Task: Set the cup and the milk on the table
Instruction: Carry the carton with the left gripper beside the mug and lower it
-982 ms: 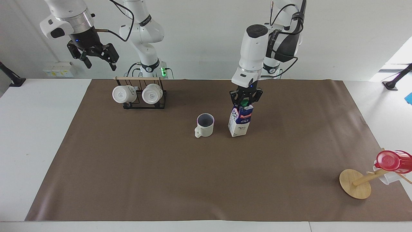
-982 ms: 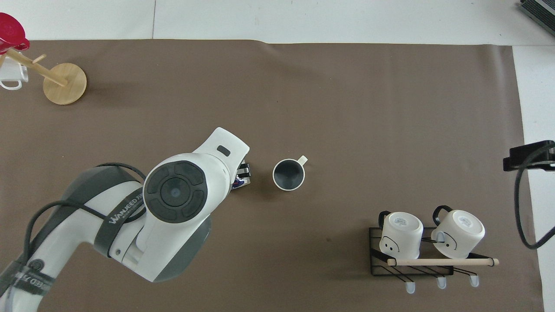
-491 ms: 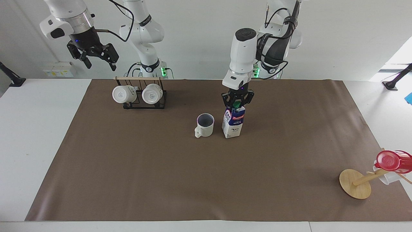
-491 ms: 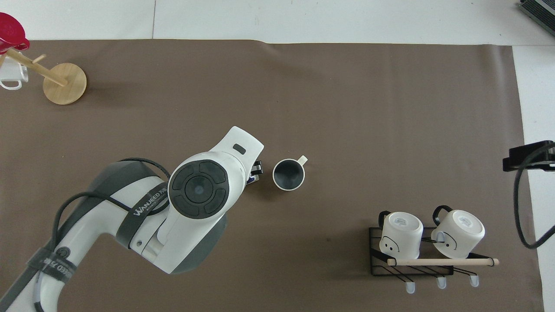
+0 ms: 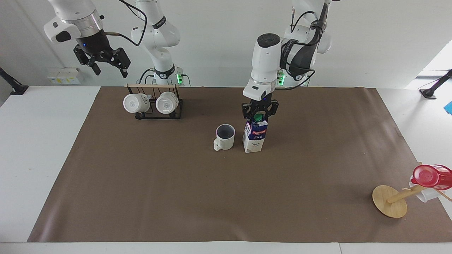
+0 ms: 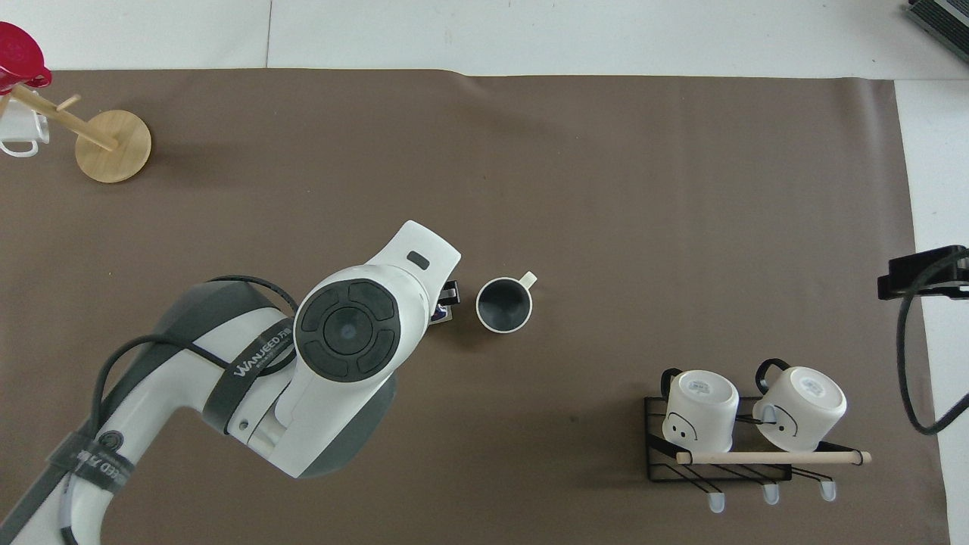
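The cup [image 5: 225, 137] is a cream mug with a dark inside and stands upright on the brown mat of the table [image 5: 176, 194]; it also shows in the overhead view [image 6: 503, 304]. The milk [image 5: 255, 135] stands upright on the mat close beside the cup, toward the left arm's end. My left gripper [image 5: 259, 114] comes straight down and is opening around the milk's gable top by the green cap. In the overhead view the left arm hides nearly all of the milk [image 6: 441, 312]. My right gripper [image 5: 102, 60] is open and empty, held high over the table's edge near the mug rack.
A black wire rack [image 5: 155, 106] with two white mugs stands near the right arm's base. An upright wooden stand [image 5: 390, 201] with a red cup [image 5: 430, 176] stands at the left arm's end, farther from the robots.
My left gripper brought the milk sideways toward the cup and set it upright on the mat. The cup and the right arm have not moved.
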{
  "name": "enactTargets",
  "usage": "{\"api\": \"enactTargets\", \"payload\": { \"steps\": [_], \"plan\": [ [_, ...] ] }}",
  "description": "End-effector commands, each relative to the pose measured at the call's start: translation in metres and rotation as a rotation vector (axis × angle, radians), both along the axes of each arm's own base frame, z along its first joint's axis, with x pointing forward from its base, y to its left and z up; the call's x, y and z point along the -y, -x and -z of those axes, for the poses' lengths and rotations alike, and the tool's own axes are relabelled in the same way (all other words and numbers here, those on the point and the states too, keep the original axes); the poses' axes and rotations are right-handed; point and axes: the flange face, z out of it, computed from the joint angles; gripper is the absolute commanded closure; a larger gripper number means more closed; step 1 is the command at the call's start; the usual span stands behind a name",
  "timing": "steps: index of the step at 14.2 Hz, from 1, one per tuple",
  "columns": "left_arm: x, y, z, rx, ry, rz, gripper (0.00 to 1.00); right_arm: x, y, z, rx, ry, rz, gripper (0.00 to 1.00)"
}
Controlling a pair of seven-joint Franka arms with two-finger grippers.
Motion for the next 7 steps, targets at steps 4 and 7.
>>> {"api": "enactTargets", "payload": {
  "steps": [4, 7],
  "plan": [
    [0.011, 0.001, -0.021, -0.011, -0.011, 0.008, 0.00, 0.004, 0.006, 0.001, -0.006, -0.021, -0.019, 0.00],
    [0.005, -0.004, -0.055, -0.068, 0.033, -0.040, 0.00, 0.004, 0.006, 0.001, -0.005, -0.021, -0.019, 0.00]
  ]
}}
